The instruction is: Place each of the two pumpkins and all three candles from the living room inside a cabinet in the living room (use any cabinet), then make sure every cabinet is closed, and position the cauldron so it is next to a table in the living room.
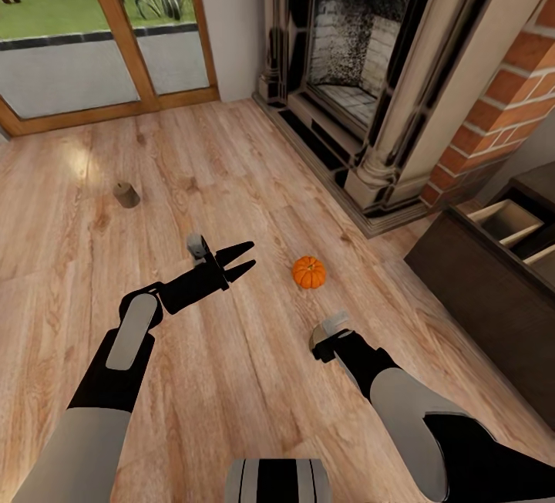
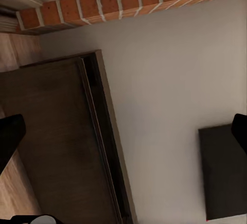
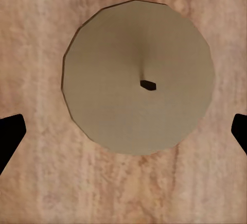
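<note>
We see an evenly lit, fairly bright render in the head view, with daylight entering from the glass door (image 1: pixel 100 32) at eleven o'clock and a pale glare patch on the wooden floor (image 1: pixel 77 160) just below it. Shadows are soft and short: a faint one sits under the pumpkin (image 1: pixel 309 272), and the fireplace (image 1: pixel 354 48) opening at one o'clock is fairly lit. Straight lines stay straight near the frame edges. The whole picture looks slightly soft, with compression smear. In the left wrist view, the grey wall (image 2: pixel 175 69) is flat and softly shadowed. In the right wrist view, the candle (image 3: pixel 138 77) top looks blurred, evenly lit, with no glare.
</note>
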`<state>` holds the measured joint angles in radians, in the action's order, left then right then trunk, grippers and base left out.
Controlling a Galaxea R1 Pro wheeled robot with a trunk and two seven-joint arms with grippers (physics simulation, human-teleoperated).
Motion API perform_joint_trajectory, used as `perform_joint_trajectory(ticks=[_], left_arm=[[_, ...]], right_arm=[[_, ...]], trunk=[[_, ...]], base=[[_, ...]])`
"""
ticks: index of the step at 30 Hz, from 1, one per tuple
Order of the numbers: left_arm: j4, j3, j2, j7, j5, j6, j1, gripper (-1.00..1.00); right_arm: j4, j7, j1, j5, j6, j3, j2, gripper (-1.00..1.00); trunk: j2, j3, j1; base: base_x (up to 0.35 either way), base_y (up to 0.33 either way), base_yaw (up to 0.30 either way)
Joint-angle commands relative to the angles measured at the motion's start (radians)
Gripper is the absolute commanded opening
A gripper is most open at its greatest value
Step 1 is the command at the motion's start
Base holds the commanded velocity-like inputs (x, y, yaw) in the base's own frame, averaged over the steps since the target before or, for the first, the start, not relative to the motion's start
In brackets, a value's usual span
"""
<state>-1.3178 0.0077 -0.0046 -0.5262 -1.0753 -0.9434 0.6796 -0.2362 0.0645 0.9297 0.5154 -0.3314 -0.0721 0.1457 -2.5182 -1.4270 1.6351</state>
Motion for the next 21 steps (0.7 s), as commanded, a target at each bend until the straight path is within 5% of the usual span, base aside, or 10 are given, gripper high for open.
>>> perform_joint_trajectory(ticks=[1,21], left_arm=[[0.000,0.000,0.000,0.000,0.000,0.000,0.000,1.00],[0.002,0.002,0.000,0.000,0.002,0.001,0.000,1.00]], right_arm=[[0.000,0.000,0.000,0.000,0.000,0.000,0.000,1.00],[0.000,0.000,0.000,0.000,0.000,0.000,0.000,1.00]], trunk=[[0.000,0.000,0.000],[0.000,0.000,0.000]], base=[[0.000,0.000,0.000],[0.023,0.000,0.000]])
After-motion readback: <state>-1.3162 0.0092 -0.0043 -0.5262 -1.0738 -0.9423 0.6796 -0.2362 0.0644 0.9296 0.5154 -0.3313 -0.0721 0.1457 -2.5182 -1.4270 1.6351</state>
